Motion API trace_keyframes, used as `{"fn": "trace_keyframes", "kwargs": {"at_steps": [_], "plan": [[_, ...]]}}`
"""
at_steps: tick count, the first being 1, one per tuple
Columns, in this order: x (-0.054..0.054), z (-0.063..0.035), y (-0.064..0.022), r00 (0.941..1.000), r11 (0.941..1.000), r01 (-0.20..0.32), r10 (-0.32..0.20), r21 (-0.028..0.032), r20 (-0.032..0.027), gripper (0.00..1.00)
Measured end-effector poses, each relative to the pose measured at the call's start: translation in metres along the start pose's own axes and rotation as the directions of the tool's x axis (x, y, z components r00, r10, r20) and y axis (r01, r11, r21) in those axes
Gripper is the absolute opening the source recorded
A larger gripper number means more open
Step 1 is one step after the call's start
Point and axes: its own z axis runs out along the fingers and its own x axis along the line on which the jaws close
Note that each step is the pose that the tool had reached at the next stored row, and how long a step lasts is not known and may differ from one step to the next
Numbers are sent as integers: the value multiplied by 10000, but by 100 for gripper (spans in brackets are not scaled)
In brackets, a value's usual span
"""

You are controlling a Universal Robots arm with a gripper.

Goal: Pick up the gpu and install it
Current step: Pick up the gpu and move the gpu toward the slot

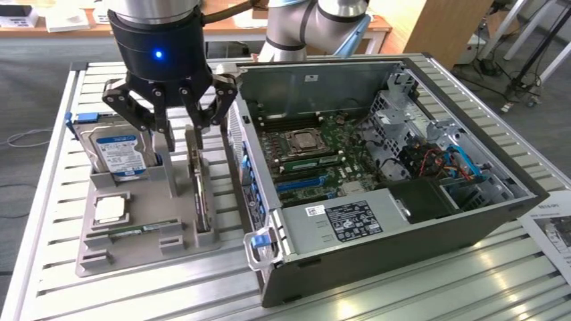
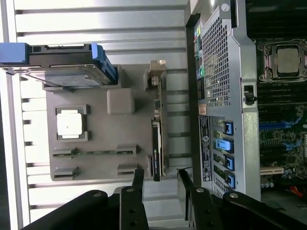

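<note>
STAGE: pick-up not done, install not begun | GPU: the gpu (image 1: 200, 190) — a thin, flat, dark expansion card with silvery end bracket — stood on edge in the grey plastic parts tray (image 1: 134, 251) on the slatted metal bench (image 1: 134, 294), beside the open black computer case (image 1: 375, 261), not inside it | GRIPPER: black gripper (image 1: 178, 134) hung over the card's end, jaws wide, holding nothing | LEFT: the whole pick and install

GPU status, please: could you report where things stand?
gripper open over the gpu. Card upright in tray, ungripped. hard drive alongside, apart.
</note>
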Motion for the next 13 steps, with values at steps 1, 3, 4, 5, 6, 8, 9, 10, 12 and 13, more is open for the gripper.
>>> {"fn": "trace_keyframes", "kwargs": {"at_steps": [1,3,4,5,6,8,9,10,12,13], "plan": [[1,18,-1,10000,10000,0,0,0,2,42],[2,55,-3,10000,10000,0,0,-1,4,42],[3,72,-4,10000,10000,0,0,0,4,42],[4,90,-5,10000,10000,-1,1,1,3,42],[5,108,-6,10000,10000,-1,1,0,3,42],[4,145,-13,10000,10000,-1,1,0,4,42],[2,163,-16,10000,10000,0,0,0,4,42],[1,181,-19,10000,10000,-1,1,-1,5,42],[-4,217,-24,10000,10000,0,0,0,4,42],[-6,235,-26,10000,10000,1,-1,0,4,42]]}}
